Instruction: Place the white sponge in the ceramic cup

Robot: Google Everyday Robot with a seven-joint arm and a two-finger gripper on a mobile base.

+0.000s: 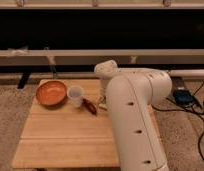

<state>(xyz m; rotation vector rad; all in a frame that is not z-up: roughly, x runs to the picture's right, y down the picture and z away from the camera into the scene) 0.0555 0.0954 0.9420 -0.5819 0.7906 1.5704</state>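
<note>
White and small, the sponge showed nowhere; likely the arm [135,115] hid it. The claw [102,100] hung low over the desk [60,140], mostly covered, so whether it was spread or pinching could not be told. Just left of it stood the ceramic cup [75,95], apparently empty, and further left the orange bowl [51,92], also empty. The narrow cup could tip if nudged, or the sponge could catch on its rim.

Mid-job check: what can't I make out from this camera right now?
1. Gripper: camera view, out of sight behind the robot's arm, likely low near the right half of the table.
2. White sponge: not visible; the arm blocks that part of the table.
3. Ceramic cup: its inside cannot be made out from this angle.
4. Reddish object beside the cup: too small to identify.
</note>
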